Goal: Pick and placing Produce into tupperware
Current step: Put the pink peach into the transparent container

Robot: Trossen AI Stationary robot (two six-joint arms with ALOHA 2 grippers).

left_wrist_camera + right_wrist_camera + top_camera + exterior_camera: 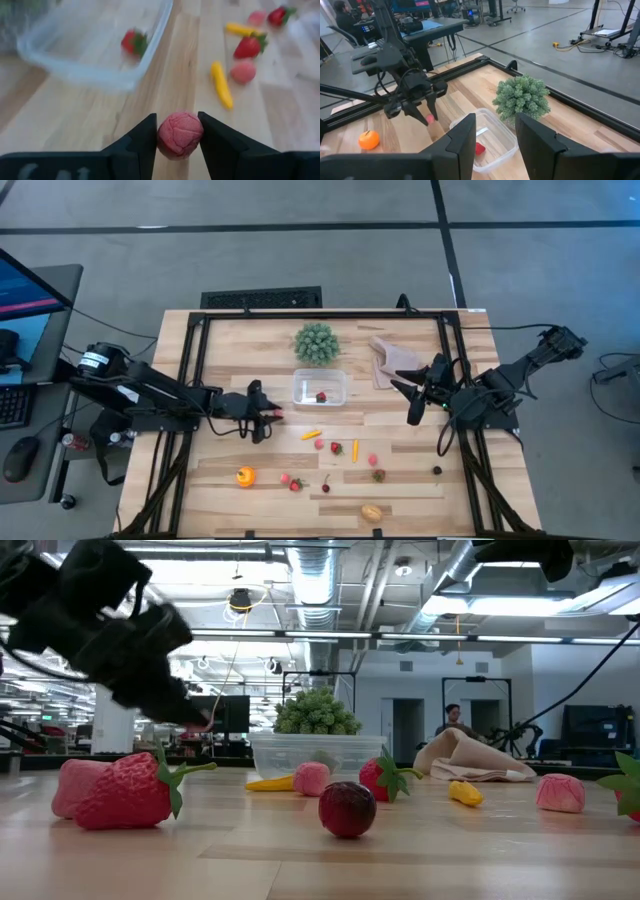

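My left gripper point(272, 416) hangs above the table just left of the tupperware's near corner, shut on a pink round toy fruit point(180, 134). The tupperware point(296, 388), a clear rectangular container, stands mid-table with one red strawberry point(321, 396) inside. More produce lies on the wood nearer the front: an orange point(245, 476), a yellow-orange piece point(311, 434), a strawberry point(337, 448) and several others. My right gripper point(407, 402) waits open to the right of the container, touching nothing. My left gripper pinches the pink round fruit point(175, 142) between its two fingers point(142, 140), one on each side of the ball. The fingers slant down from the table's left. The fruit point(205, 718) is lifted clear of the table.
A green spiky plant point(316, 343) stands just behind the container, and a beige cloth point(393, 362) lies at the right rear. A black frame point(190, 350) runs along the table's edges. Bare wood shows between the left gripper and the container point(85, 75).
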